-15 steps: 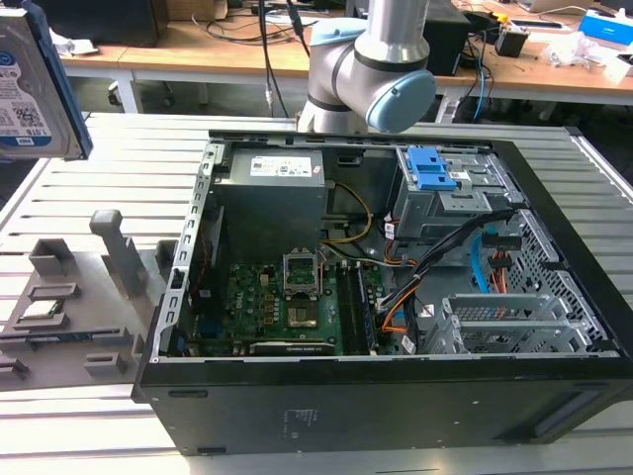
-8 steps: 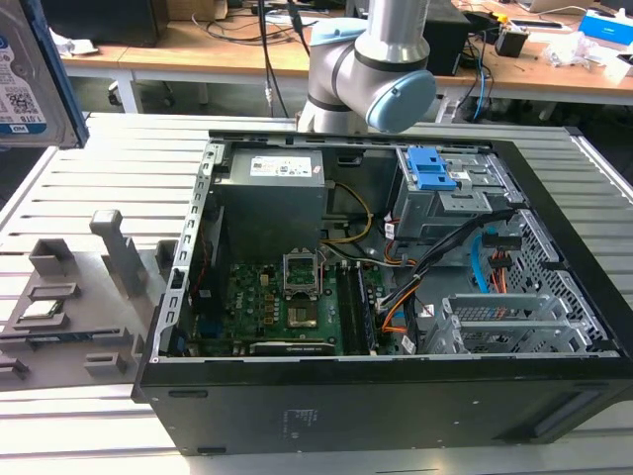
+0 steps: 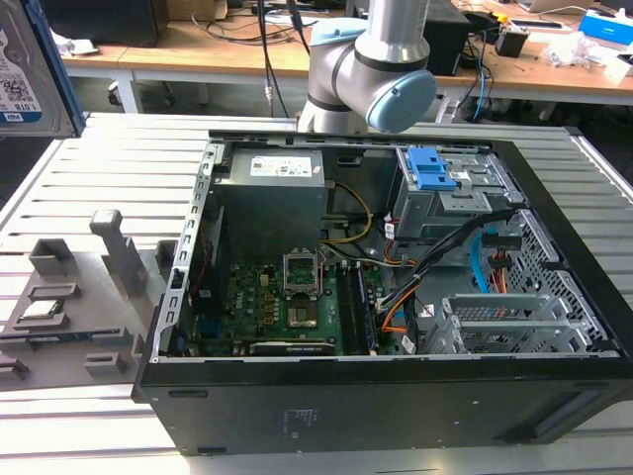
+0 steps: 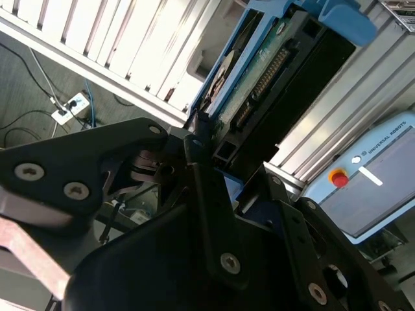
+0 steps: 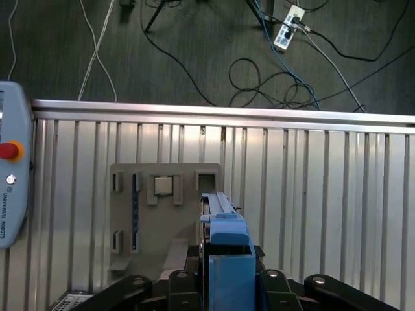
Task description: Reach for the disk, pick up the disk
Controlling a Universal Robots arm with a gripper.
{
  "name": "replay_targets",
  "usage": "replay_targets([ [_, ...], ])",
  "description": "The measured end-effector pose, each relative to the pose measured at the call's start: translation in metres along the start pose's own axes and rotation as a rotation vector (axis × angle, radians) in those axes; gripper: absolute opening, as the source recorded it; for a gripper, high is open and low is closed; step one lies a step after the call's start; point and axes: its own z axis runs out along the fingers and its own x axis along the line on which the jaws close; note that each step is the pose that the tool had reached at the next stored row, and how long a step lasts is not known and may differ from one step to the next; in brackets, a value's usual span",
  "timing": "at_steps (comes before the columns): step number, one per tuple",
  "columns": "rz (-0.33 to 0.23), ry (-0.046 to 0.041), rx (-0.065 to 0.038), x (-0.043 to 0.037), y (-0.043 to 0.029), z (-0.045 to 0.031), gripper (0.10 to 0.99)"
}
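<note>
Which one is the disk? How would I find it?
Start at the big black open computer case on the slatted table, then look to the exterior view's far upper left. There the disk is held up by the gripper: a flat silver slab. It has a white printed label and a blue edge, while the blue latch inside the case has no label.

Count as logged: you had one disk (image 3: 25,79), one open computer case (image 3: 346,406) with one blue latch piece (image 3: 433,168) inside, one grey fixture plate (image 5: 162,227) bearing one square chip (image 5: 163,185), one teach pendant (image 5: 10,194), and one power strip (image 5: 287,29).
</note>
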Motion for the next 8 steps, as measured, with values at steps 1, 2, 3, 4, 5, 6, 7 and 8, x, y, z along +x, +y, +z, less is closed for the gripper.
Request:
replay_targets([
  [1,0.000,0.0000,0.000,0.0000,-0.0001,-0.0010,0.365],
  [2,0.000,-0.0001,0.000,0.0000,-0.0001,-0.0029,0.365],
  [3,0.000,0.0000,0.000,0.0000,-0.0002,-0.0047,0.365],
  [4,0.000,-0.0001,0.000,0.0000,-0.0003,-0.0060,0.365],
  [5,0.000,0.0000,0.000,0.0000,-0.0003,-0.0071,0.365],
  [6,0.000,0.0000,0.000,0.0000,-0.0004,-0.0089,0.365],
  [7,0.000,0.0001,0.000,0.0000,-0.0004,-0.0100,0.365],
  [8,0.000,0.0000,0.000,0.0000,-0.0005,-0.0111,0.365],
])
